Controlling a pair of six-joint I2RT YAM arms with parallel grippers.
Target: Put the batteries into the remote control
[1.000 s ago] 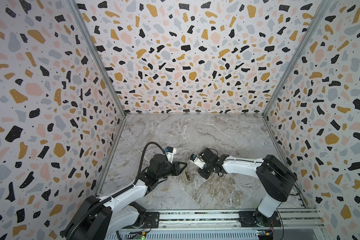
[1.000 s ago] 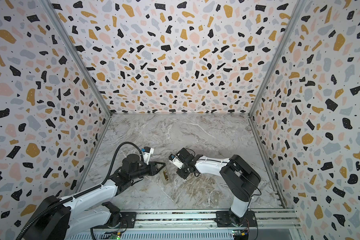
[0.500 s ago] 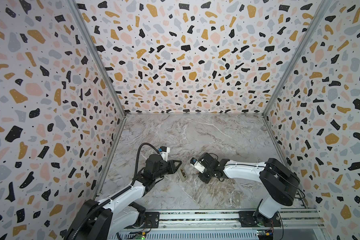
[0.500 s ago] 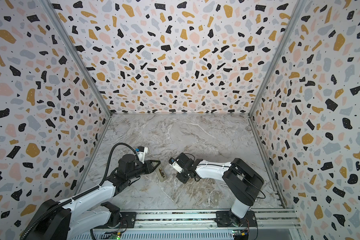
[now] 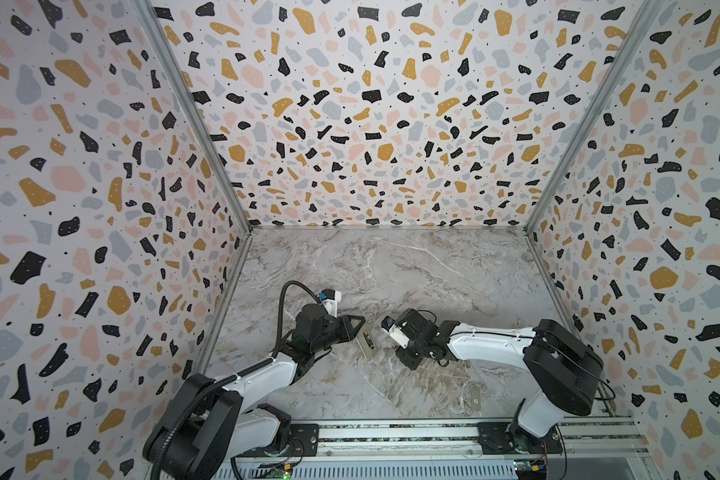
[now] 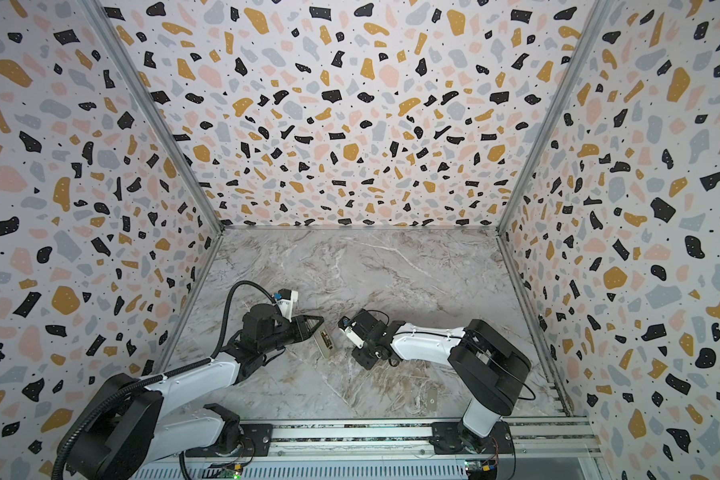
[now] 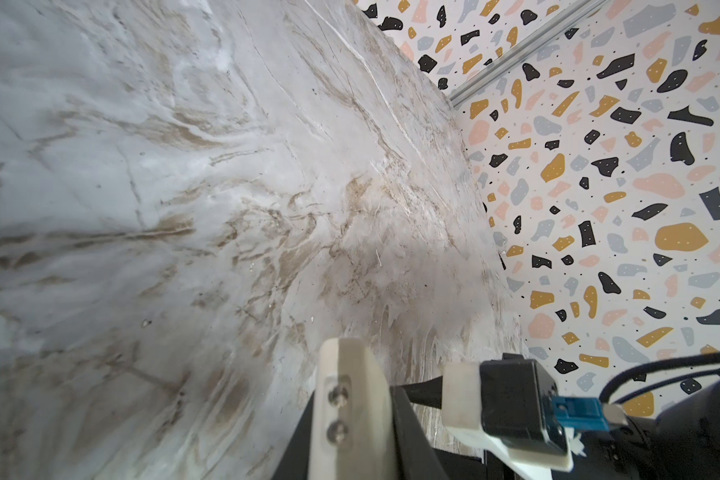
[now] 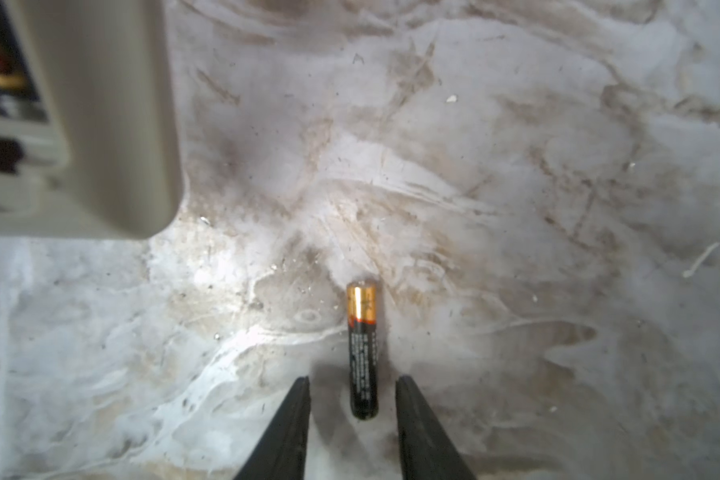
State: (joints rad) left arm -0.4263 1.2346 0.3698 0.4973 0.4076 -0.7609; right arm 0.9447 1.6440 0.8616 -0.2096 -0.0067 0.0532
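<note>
The remote control (image 5: 367,343) is a pale oblong held tilted just above the marble table, its open compartment facing up with dark and gold parts inside. My left gripper (image 5: 359,329) is shut on its far end; in the left wrist view the remote (image 7: 352,386) shows edge-on between the black fingers. A battery (image 8: 363,349), black with a gold end, lies flat on the table. My right gripper (image 8: 353,379) is open astride its dark end, with a gap on each side. The remote's corner (image 8: 113,124) sits close by. In both top views the right wrist hides the battery.
A small flat grey cover piece (image 5: 474,397) lies near the table's front edge, ahead of the right arm's base. Patterned walls close in the table on three sides. The front rail (image 5: 391,432) carries both arm bases.
The right arm has moved a little toward the table's front edge beside the remote. The left gripper and the remote have shifted slightly to the left.
</note>
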